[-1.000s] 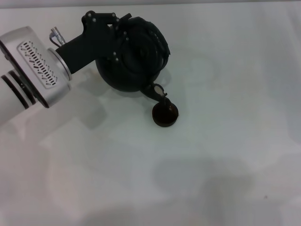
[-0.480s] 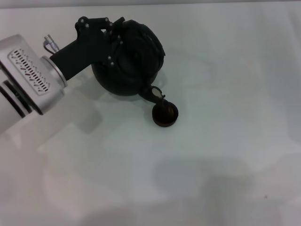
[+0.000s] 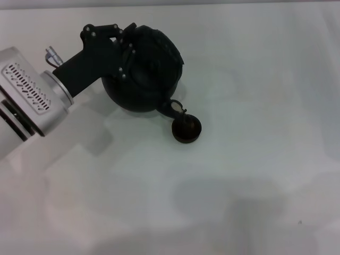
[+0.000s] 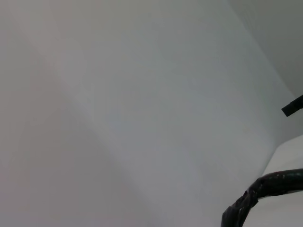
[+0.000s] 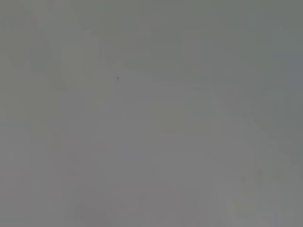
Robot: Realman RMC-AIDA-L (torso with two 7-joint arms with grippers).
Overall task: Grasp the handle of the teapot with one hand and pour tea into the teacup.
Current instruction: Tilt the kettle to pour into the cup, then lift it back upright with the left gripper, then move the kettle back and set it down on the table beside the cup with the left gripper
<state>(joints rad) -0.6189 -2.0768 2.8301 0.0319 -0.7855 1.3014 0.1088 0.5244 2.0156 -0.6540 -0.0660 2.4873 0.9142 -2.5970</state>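
Observation:
The matte black teapot (image 3: 146, 77) hangs tilted at the back left of the white table (image 3: 255, 159) in the head view. Its short spout (image 3: 174, 108) points down at the tiny dark teacup (image 3: 186, 129), which stands just in front and to the right of it. My left gripper (image 3: 126, 48) comes in from the left and is shut on the handle (image 3: 174, 50) at the pot's top. A rough black stretch of the handle (image 4: 267, 185) shows in the left wrist view. My right gripper is out of view.
My left arm's silver forearm (image 3: 29, 101) fills the left edge of the head view. The right wrist view shows only a blank grey surface.
The left arm has drawn the teapot slightly to the left and front, so the spout sits a little farther from the teacup's middle. The teacup has not moved.

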